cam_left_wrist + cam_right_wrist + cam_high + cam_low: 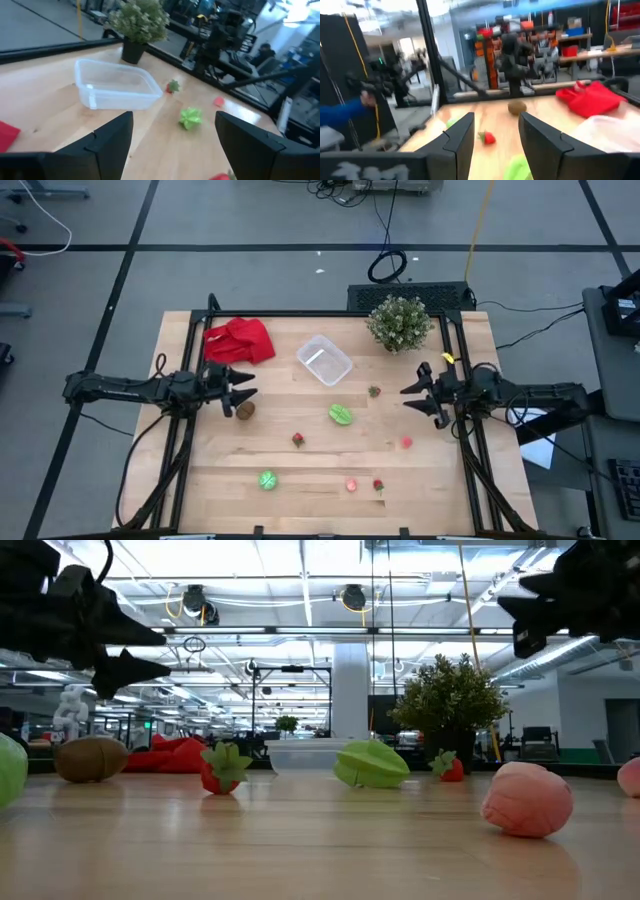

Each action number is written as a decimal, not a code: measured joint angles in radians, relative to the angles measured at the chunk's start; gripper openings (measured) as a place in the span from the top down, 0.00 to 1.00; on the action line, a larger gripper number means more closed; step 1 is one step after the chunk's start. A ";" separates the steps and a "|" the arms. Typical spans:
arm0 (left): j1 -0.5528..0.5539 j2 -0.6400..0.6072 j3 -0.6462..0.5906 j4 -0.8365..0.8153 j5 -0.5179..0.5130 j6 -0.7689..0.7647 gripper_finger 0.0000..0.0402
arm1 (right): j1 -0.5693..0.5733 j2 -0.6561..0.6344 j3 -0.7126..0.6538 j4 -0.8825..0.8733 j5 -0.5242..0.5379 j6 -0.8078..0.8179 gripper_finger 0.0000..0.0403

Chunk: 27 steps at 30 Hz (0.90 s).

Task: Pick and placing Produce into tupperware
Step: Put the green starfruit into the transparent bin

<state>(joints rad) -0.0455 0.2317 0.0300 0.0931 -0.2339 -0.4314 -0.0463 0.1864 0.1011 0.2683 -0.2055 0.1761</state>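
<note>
Tupperware (324, 361) empty (produce (341, 415) scattered on table (440, 490)).

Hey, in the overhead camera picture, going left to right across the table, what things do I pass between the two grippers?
Left gripper → brown produce piece → green round piece → red piece → clear tupperware → green leafy piece → pink piece → right gripper.
</note>
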 joint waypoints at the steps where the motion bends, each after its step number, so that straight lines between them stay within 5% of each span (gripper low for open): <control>1: 0.000 0.000 0.015 -0.001 0.015 0.003 0.29 | 0.000 0.028 0.031 0.006 0.000 -0.021 0.64; 7: -0.001 0.001 0.188 -0.157 0.112 0.092 0.29 | 0.011 0.256 0.254 -0.026 -0.003 -0.150 0.64; 16: -0.022 0.092 0.500 -0.613 0.098 0.104 0.29 | 0.104 0.675 0.620 -0.252 0.002 -0.219 0.64; 27: -0.050 0.255 0.564 -0.816 0.099 -0.009 0.29 | 0.215 1.024 0.890 -0.457 0.132 -0.162 0.64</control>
<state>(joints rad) -0.0953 0.4871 0.5938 -0.7224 -0.1347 -0.4400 0.1687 1.2107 0.9910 -0.1886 -0.0734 0.0146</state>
